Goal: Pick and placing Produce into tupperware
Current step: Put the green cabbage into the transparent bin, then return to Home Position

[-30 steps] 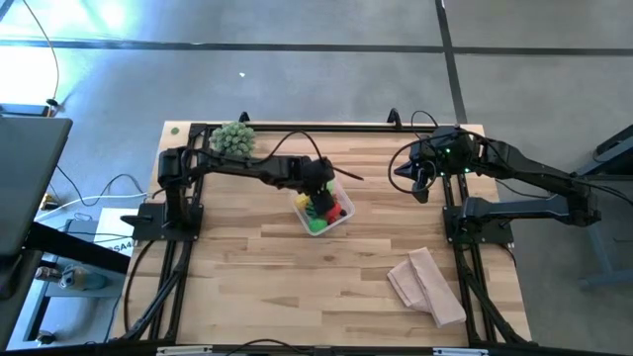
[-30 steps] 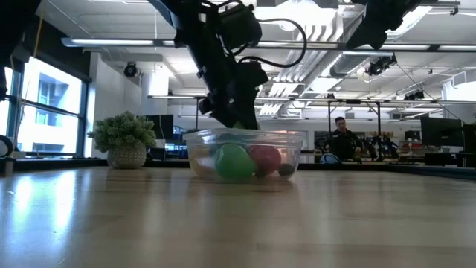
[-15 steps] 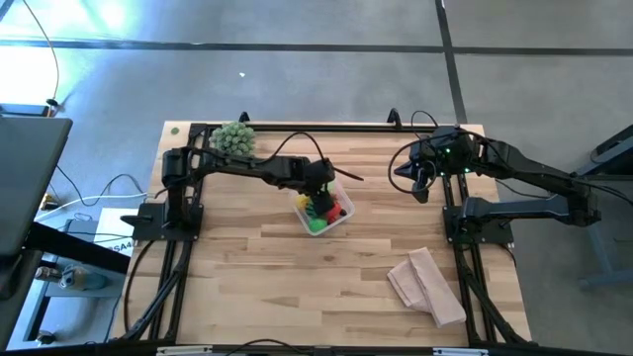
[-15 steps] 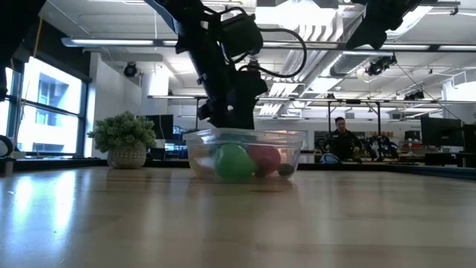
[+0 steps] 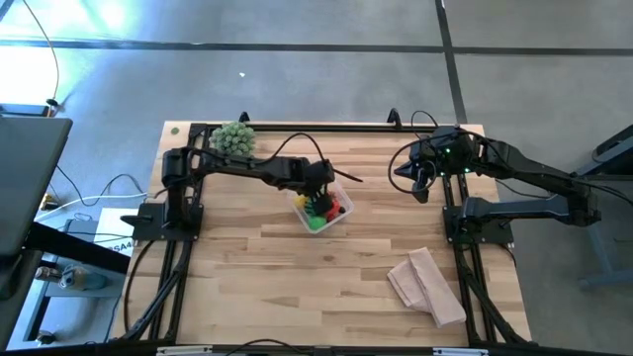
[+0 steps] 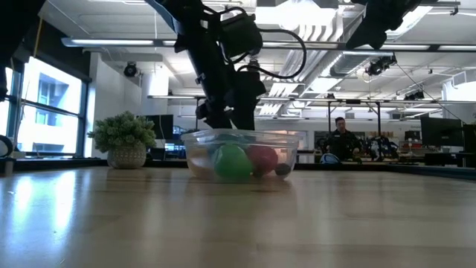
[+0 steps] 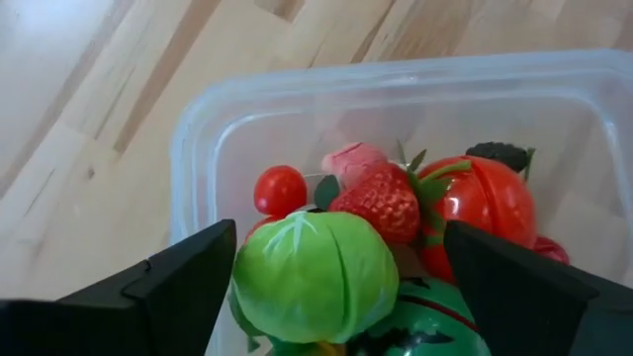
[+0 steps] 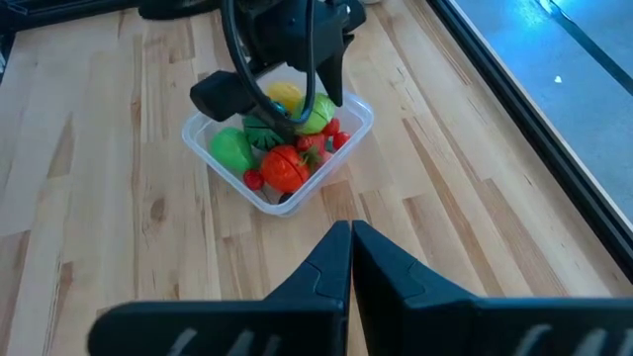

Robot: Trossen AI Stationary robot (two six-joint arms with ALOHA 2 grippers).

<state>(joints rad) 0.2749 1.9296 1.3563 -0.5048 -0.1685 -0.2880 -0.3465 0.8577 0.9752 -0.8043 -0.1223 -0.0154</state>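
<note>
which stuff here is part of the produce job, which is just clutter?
Job:
- produce, piled in the tupperware
- tupperware, mid-table
- left gripper, jaws open over the tupperware

Clutter:
- spiky plant, far-left corner
- tan cloth, near right
- right gripper, parked with jaws shut

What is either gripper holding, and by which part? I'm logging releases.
Nothing. The left gripper stands open over the tupperware, astride the green produce; the right gripper is shut, empty.
</note>
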